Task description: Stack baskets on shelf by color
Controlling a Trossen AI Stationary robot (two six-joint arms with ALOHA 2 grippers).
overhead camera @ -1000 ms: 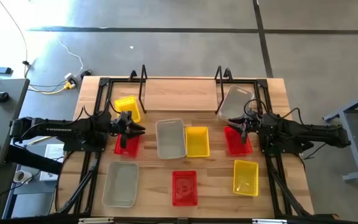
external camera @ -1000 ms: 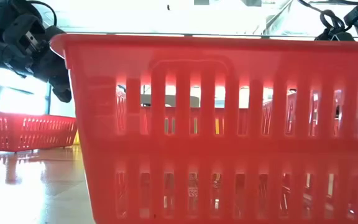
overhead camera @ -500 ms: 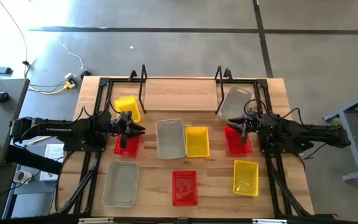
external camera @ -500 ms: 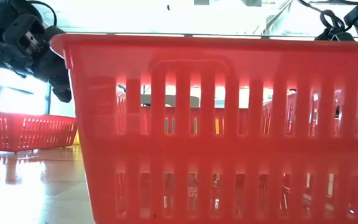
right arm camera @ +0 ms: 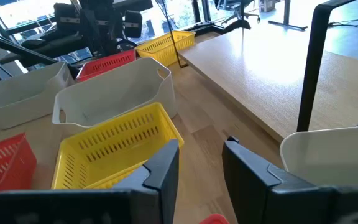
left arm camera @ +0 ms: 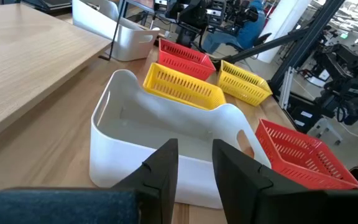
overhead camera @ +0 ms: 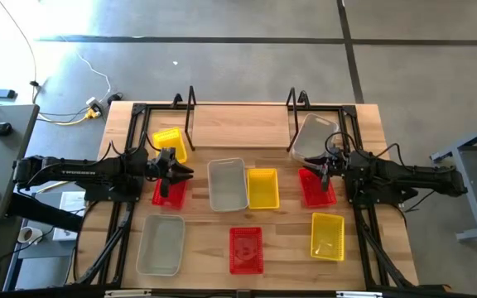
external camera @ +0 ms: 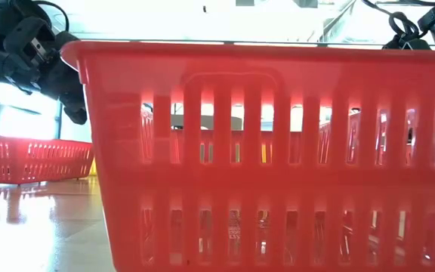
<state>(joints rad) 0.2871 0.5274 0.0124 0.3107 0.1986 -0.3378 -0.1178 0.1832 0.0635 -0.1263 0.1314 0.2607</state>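
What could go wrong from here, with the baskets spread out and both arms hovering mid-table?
The shelf has thin wire uprights; a carried basket could snag on them. The grey-white basket and yellow basket sit side by side, so grasping one may nudge the other. The left hand hovers open over a red basket close to another yellow one, and the right hand is open.

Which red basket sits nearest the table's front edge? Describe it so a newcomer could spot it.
On the wooden table, find the front row of three baskets. The red basket is the middle one, between a grey-white basket and a yellow basket. It alone is red there and lies under neither arm.
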